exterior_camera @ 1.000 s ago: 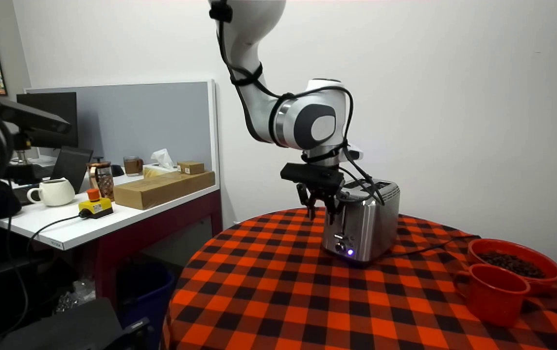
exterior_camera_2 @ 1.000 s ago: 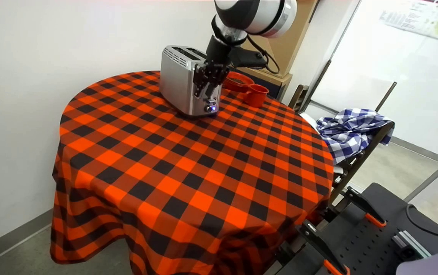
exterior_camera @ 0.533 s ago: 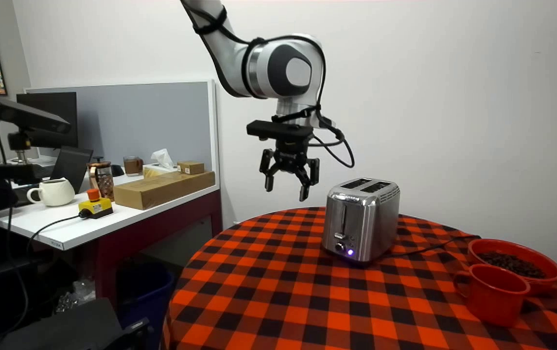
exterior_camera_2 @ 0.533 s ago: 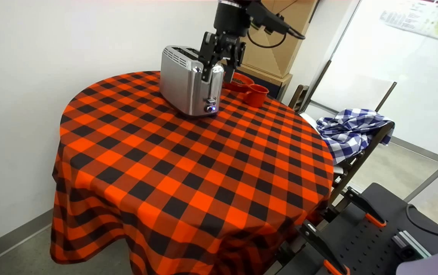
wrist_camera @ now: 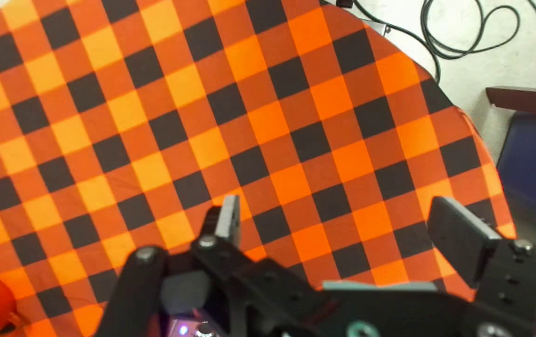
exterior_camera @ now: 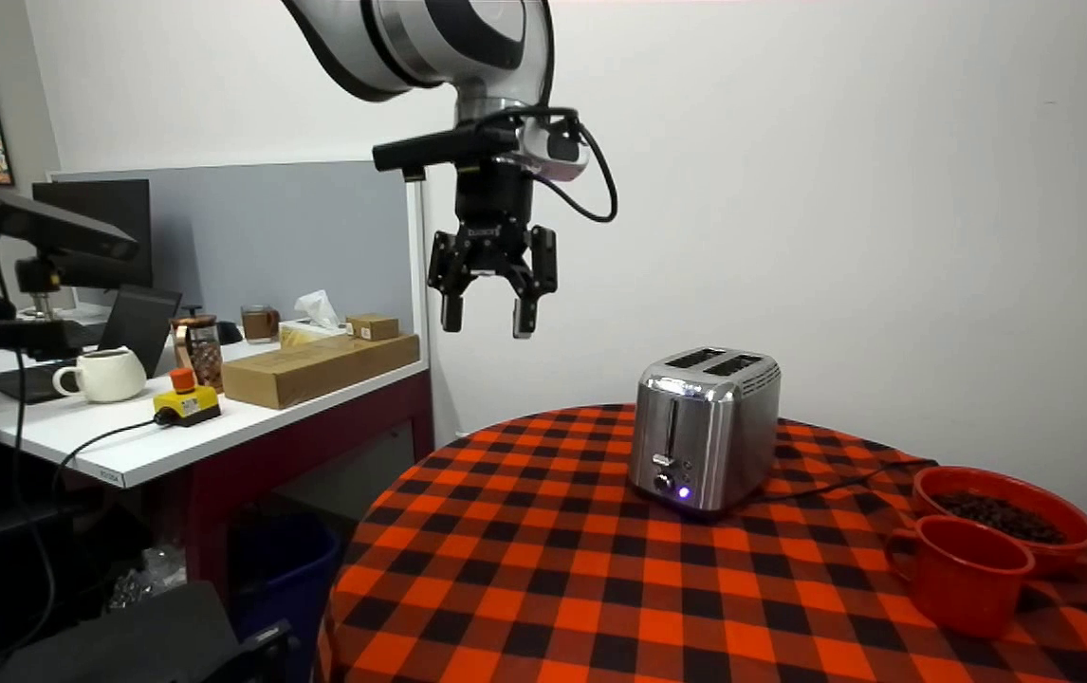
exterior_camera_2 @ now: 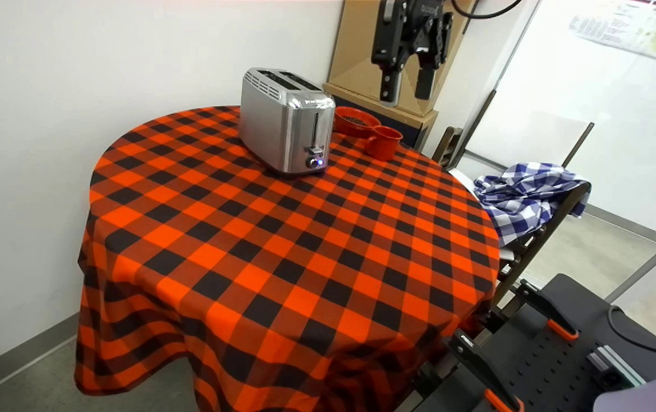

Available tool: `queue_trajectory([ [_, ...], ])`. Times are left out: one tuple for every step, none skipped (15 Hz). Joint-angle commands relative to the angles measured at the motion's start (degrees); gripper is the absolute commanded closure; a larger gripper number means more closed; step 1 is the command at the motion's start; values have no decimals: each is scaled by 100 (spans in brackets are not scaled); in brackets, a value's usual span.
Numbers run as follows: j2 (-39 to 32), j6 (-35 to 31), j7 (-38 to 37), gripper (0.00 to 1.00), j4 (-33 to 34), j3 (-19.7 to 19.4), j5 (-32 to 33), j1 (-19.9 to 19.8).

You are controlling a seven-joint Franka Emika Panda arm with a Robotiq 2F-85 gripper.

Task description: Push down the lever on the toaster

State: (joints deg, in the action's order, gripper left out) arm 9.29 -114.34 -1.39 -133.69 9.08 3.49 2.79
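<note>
The silver toaster (exterior_camera: pixel 728 436) stands upright on the checked cloth in both exterior views. Its lever (exterior_camera: pixel 663 461) sits low on the front face, at the bottom of the vertical slot, just above the round knob. A small violet-blue light (exterior_camera: pixel 684 492) glows beside the knob. My gripper (exterior_camera: pixel 488 329) hangs in the air, higher than the toaster and away from its front, touching nothing. Its fingers are spread wide with only tablecloth showing between them in the wrist view (wrist_camera: pixel 336 210). There, just a sliver of the toaster (wrist_camera: pixel 183 330) peeks in at the bottom edge.
On the round table covered by a red-black cloth (exterior_camera_2: pixel 282 246) stand a red mug (exterior_camera: pixel 970 574) and a red bowl (exterior_camera: pixel 1006 512) of dark beans. The toaster's cord (exterior_camera: pixel 838 488) runs toward the bowl. A white desk (exterior_camera: pixel 155 432) with several items is alongside.
From in front of the toaster's face, my gripper has risen and backed away from it, its jaws spreading wider. The toaster stays in place, its lever now uncovered, low in the slot.
</note>
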Motion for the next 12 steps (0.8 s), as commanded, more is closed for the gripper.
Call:
queue_trajectory([
  [162, 55, -58, 0, -83, -104, 46, 110],
  [267, 60, -79, 0, -152, -103, 56, 108],
  [311, 60, -86, 0, -192, -104, 58, 107],
  [316, 60, -89, 0, -212, -105, 60, 107],
  [309, 60, -90, 0, -220, -107, 60, 106],
  [305, 60, -91, 0, -224, -108, 60, 106],
  [305, 60, -91, 0, -228, -109, 60, 106],
  [305, 60, -91, 0, -229, -109, 60, 106],
  [305, 60, -91, 0, -230, -109, 60, 106],
  [305, 60, -91, 0, -230, -109, 60, 106],
  [305, 60, -91, 0, -230, -109, 60, 106],
  [305, 60, -91, 0, -230, -109, 60, 106],
])
